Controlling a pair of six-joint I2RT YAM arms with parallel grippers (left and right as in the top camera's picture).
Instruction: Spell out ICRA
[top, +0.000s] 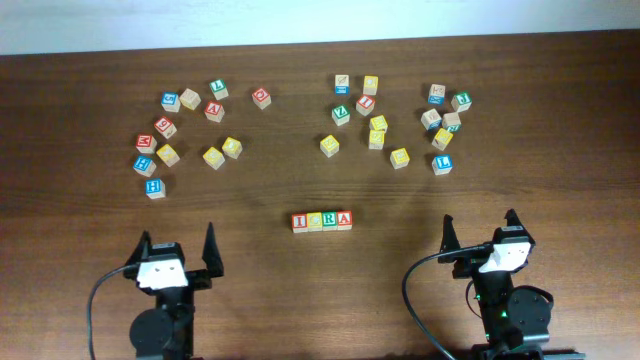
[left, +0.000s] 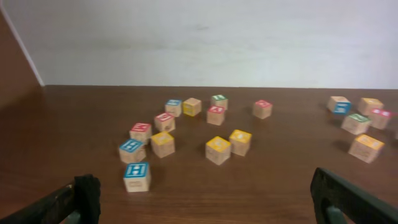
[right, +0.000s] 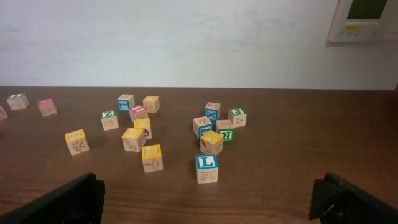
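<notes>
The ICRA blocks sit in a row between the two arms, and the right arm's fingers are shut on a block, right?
Not quite: the right arm's fingers are open and empty, as the right wrist view shows. The ICRA blocks do sit in that row.

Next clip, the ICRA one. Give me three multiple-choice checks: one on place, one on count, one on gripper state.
1. Where is the lettered row?
A. among the far-left blocks
B. alone, in front of the scattered blocks
C. in a gripper

2. How many blocks form it?
A. two
B. four
C. six

3. The left gripper and right gripper are:
A. both open, empty
B. both shut
C. holding blocks

Answers: B, it lies apart from the scattered blocks; B, I, C, R, A side by side; A, both spread wide, nothing between.
</notes>
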